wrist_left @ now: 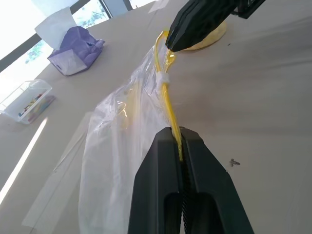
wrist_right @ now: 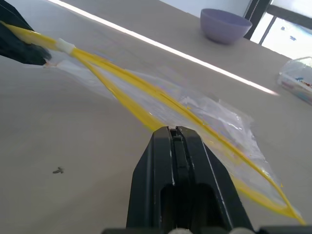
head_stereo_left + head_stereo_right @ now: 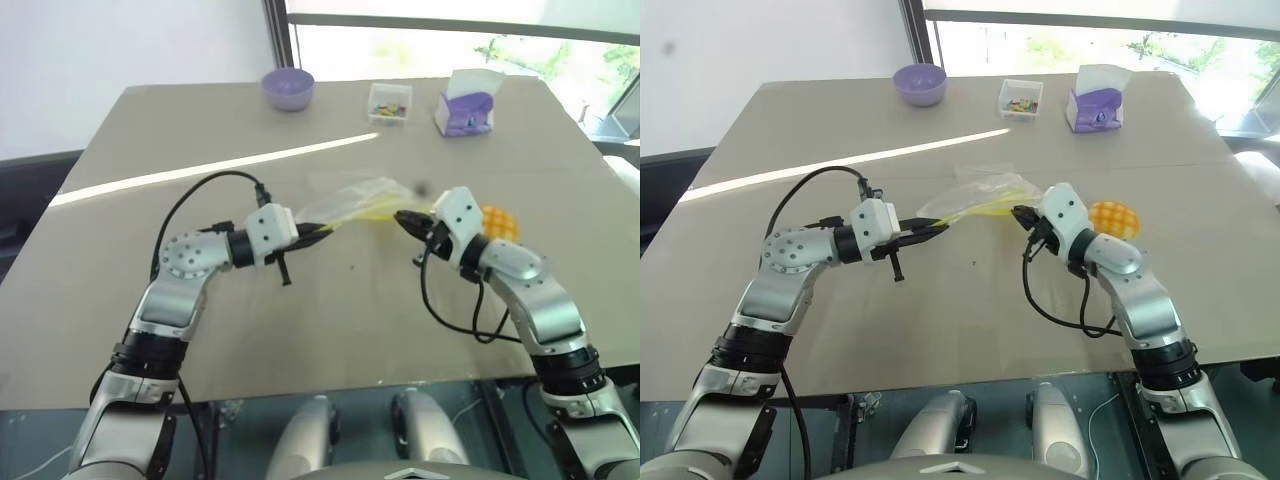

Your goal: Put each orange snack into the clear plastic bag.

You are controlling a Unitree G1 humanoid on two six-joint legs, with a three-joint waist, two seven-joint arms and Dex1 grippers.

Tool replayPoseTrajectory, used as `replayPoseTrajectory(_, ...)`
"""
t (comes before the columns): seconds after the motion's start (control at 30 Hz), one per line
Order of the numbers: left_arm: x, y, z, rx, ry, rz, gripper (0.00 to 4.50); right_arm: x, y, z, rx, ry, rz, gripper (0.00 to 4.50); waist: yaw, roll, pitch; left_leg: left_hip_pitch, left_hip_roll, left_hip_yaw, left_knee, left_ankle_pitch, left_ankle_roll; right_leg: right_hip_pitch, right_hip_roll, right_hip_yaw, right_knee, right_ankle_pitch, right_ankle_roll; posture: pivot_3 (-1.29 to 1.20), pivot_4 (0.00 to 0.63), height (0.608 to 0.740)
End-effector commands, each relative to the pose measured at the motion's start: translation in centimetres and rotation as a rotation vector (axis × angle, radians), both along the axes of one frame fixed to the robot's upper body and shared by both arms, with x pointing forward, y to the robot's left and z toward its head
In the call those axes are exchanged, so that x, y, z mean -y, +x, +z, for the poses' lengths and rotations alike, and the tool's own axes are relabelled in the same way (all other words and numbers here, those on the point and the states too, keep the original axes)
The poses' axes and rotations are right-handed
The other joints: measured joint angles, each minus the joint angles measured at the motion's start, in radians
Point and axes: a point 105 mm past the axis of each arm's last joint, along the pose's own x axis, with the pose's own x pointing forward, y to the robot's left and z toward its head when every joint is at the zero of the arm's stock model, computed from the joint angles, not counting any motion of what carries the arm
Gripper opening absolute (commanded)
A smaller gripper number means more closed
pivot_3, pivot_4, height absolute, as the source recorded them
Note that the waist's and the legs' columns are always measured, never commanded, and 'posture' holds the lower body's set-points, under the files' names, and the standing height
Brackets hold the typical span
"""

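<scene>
The clear plastic bag [image 3: 352, 198] hangs stretched between my two grippers just above the table, its yellow seal strip [image 1: 168, 100] pulled taut. My left gripper [image 3: 328, 230] is shut on one end of that strip, as the left wrist view [image 1: 179, 135] shows up close. My right gripper [image 3: 403, 217] is shut partway along one side of the strip, its tip pinching the yellow edge [image 2: 146, 100]. One orange snack [image 3: 503, 220], round with a grid pattern, lies on the table right behind the right wrist, partly hidden by it.
A purple bowl [image 3: 288, 88], a small clear box of colourful bits [image 3: 389, 102] and a purple-and-white carton [image 3: 466, 106] stand along the far side of the table [image 3: 150, 300]. A tiny dark speck [image 2: 58, 170] lies on the tabletop below the bag.
</scene>
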Motion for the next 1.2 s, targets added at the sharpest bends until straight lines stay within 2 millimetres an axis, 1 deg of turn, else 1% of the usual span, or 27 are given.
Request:
replayPoseTrajectory(0.03, 0.8, -1.0, 0.9, 0.064, 0.014, -0.054, 0.0, -0.7, 0.5, 1.1, 0.055, 0.013, 0.008, 0.07, 0.0, 0.0, 0.0, 0.0, 0.0, 0.0, 0.0, 0.0, 0.0, 0.0, 0.0, 0.0, 0.0, 0.0, 0.0, 0.0, 0.15, 0.74)
replayPoseTrajectory(0.1, 0.9, -1.4, 0.6, 0.065, 0.034, -0.075, 0.0, -1.1, 0.8, 1.0, 0.049, 0.024, 0.009, 0.07, -0.001, 0.0, 0.0, 0.0, 0.0, 0.0, 0.0, 0.0, 0.0, 0.0, 0.0, 0.0, 0.0, 0.0, 0.0, 0.0, 0.15, 0.74)
replayPoseTrajectory(0.13, 0.9, -1.5, 0.5, 0.064, 0.041, -0.084, 0.0, -1.4, 0.9, 1.0, 0.028, 0.057, 0.013, 0.07, -0.001, 0.0, 0.0, 0.0, 0.0, 0.0, 0.0, 0.0, 0.0, 0.0, 0.0, 0.0, 0.0, 0.0, 0.0, 0.0, 0.15, 0.74)
replayPoseTrajectory(0.2, 0.9, -1.7, 0.2, 0.067, 0.059, -0.094, 0.0, -2.1, 0.9, 0.8, -0.036, 0.134, 0.035, 0.07, -0.003, 0.0, 0.0, 0.0, 0.0, 0.0, 0.0, 0.0, 0.0, 0.0, 0.0, 0.0, 0.0, 0.0, 0.0, 0.0, 0.15, 0.74)
replayPoseTrajectory(0.3, 0.9, -1.8, -0.1, 0.07, 0.075, -0.108, 0.0, -3.0, 0.9, -0.1, -0.163, 0.244, 0.052, 0.07, -0.002, 0.0, 0.0, 0.0, 0.0, 0.0, 0.0, 0.0, 0.0, 0.0, 0.0, 0.0, 0.0, 0.0, 0.0, 0.0, 0.15, 0.74)
replayPoseTrajectory(0.4, 1.1, -1.9, -0.4, 0.065, 0.078, -0.119, 0.0, -3.7, 2.0, -0.6, -0.233, 0.338, 0.021, 0.07, -0.002, 0.0, 0.0, 0.0, 0.0, 0.0, 0.0, 0.0, 0.0, 0.0, 0.0, 0.0, 0.0, 0.0, 0.0, 0.0, 0.15, 0.74)
replayPoseTrajectory(0.43, 1.1, -2.0, -0.5, 0.066, 0.085, -0.121, 0.0, -3.7, 2.6, -0.8, -0.212, 0.313, -0.013, 0.07, -0.002, 0.0, 0.0, 0.0, 0.0, 0.0, 0.0, 0.0, 0.0, 0.0, 0.0, 0.0, 0.0, 0.0, 0.0, 0.0, 0.15, 0.74)
replayPoseTrajectory(0.47, 1.1, -2.0, -0.6, 0.066, 0.091, -0.123, 0.0, -3.5, 3.1, -1.1, -0.177, 0.261, -0.051, 0.31, -0.003, 0.0, 0.0, 0.0, 0.0, 0.0, 0.0, 0.0, 0.0, 0.0, 0.0, 0.0, 0.0, 0.0, 0.0, 0.0, 0.15, 0.74)
replayPoseTrajectory(0.53, 0.9, -2.0, -0.6, 0.068, 0.098, -0.119, 0.0, -3.1, 3.6, -1.8, -0.049, 0.068, -0.086, 0.84, -0.001, 0.0, 0.0, 0.0, 0.0, 0.0, 0.0, 0.0, 0.0, 0.0, 0.0, 0.0, 0.0, 0.0, 0.0, 0.0, 0.15, 0.74)
replayPoseTrajectory(0.57, 0.8, -1.8, -0.7, 0.072, 0.106, -0.113, 0.0, -2.9, 3.9, -2.0, 0.036, -0.047, -0.101, 1.37, 0.0, 0.0, 0.0, 0.0, -0.001, 0.0, 0.0, 0.0, 0.0, 0.0, 0.0, 0.0, 0.0, 0.0, 0.0, 0.0, 0.15, 0.74)
replayPoseTrajectory(0.6, 0.6, -1.7, -0.7, 0.077, 0.114, -0.106, 0.0, -2.8, 3.9, -2.3, 0.11, -0.141, -0.1, 1.81, 0.0, 0.0, 0.0, 0.0, -0.001, 0.0, 0.0, 0.0, 0.0, 0.0, 0.0, 0.0, 0.0, 0.0, 0.0, 0.0, 0.15, 0.74)
replayPoseTrajectory(0.7, 0.3, -1.3, -1.0, 0.088, 0.142, -0.089, 0.0, -3.2, 3.5, -2.8, 0.281, -0.327, -0.039, 3.26, -0.004, 0.0, 0.0, 0.0, -0.001, 0.0, 0.0, 0.002, -0.004, 0.0, 0.0, 0.0, 0.0, 0.0, 0.0, 0.0, 0.15, 0.74)
replayPoseTrajectory(0.77, 0.0, -0.9, -1.3, 0.088, 0.155, -0.063, 0.0, -3.6, 3.5, -3.6, 0.394, -0.47, -0.001, 4.24, -0.01, 0.0, 0.0, 0.0, -0.001, 0.001, 0.0, 0.002, -0.004, -0.001, 0.0, 0.0, 0.0, 0.0, 0.0, 0.0, 0.15, 0.74)
replayPoseTrajectory(0.8, 0.0, -0.7, -1.4, 0.089, 0.158, -0.051, 0.0, -3.7, 3.5, -4.1, 0.423, -0.515, 0.019, 4.45, -0.01, 0.0, 0.0, 0.0, 0.0, 0.001, 0.0, 0.002, -0.003, -0.001, 0.001, 0.001, 0.0, 0.0, 0.0, 0.0, 0.15, 0.74)
replayPoseTrajectory(0.9, -0.1, -0.5, -1.6, 0.093, 0.163, -0.036, 0.0, -3.8, 3.7, -4.9, 0.469, -0.586, 0.043, 4.45, -0.007, 0.0, 0.0, 0.001, 0.0, 0.001, 0.0, 0.002, -0.003, 0.0, 0.001, 0.001, 0.0, 0.0, 0.0, 0.0, 0.15, 0.74)
replayPoseTrajectory(1.03, -0.3, -0.2, -1.6, 0.106, 0.162, -0.005, 0.0, -3.2, 4.5, -5.6, 0.516, -0.661, 0.04, 4.45, -0.006, -0.001, -0.001, 0.002, 0.0, 0.001, 0.0, 0.001, -0.002, 0.001, 0.0, 0.001, 0.001, 0.0, 0.0, 0.0, 0.15, 0.74)
replayPoseTrajectory(1.1, -0.4, 0.0, -1.6, 0.109, 0.157, 0.009, 0.0, -2.9, 4.7, -5.7, 0.527, -0.671, 0.025, 4.45, -0.006, -0.001, -0.001, 0.002, 0.0, 0.001, 0.0, 0.001, -0.002, 0.001, 0.0, 0.001, 0.001, 0.0, 0.0, 0.0, 0.15, 0.74)
replayPoseTrajectory(1.2, -0.4, 0.2, -1.4, 0.114, 0.142, 0.031, 0.0, -2.1, 5.4, -5.0, 0.556, -0.677, -0.025, 4.45, -0.003, -0.001, -0.001, 0.003, -0.001, 0.001, 0.0, 0.001, -0.002, 0.001, 0.0, 0.001, 0.001, 0.0, 0.0, 0.0, 0.15, 0.74)
